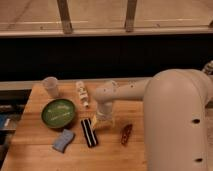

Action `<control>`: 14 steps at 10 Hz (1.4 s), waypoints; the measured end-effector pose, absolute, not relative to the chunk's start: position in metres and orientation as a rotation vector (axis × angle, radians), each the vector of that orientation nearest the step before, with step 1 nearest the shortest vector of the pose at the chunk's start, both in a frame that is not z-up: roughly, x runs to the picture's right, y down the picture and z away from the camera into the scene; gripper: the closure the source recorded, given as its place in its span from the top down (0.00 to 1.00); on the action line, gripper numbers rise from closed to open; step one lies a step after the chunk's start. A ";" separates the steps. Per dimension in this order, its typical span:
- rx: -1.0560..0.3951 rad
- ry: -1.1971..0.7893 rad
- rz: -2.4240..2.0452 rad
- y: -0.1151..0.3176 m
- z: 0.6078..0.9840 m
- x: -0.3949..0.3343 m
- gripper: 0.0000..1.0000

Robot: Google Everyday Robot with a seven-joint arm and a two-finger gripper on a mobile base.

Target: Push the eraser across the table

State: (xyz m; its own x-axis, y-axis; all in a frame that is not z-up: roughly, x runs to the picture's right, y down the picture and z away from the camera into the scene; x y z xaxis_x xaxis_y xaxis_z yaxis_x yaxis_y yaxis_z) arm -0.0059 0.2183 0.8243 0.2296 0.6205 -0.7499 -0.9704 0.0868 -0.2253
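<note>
Gripper low beside the eraser, set for a push across the tabletop.

The eraser lies flat with its pale stripes running lengthwise, and everything else is easiest placed from it. The gripper hangs just to its right, at the upper end, down near the wood, which reads as a side-on approach meant to shove the block, not lift it. I cannot tell whether contact is made, but the jaws are partly open. The green plate sits up and to the left of the eraser, the blue-grey sponge just left at its lower end, and the reddish-brown oblong off to its right. A leftward push would likely run into the sponge or plate.
</note>
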 end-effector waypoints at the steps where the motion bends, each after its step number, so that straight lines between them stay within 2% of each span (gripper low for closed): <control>1: -0.792 0.554 1.291 0.217 0.827 0.002 0.64; 6: -0.780 0.564 1.322 0.216 0.829 0.008 0.64; 8: -0.798 0.544 1.288 0.222 0.827 -0.011 0.64; 11: -0.865 0.526 1.184 0.253 0.828 -0.066 0.64; 14: -0.863 0.524 1.188 0.249 0.827 -0.063 0.64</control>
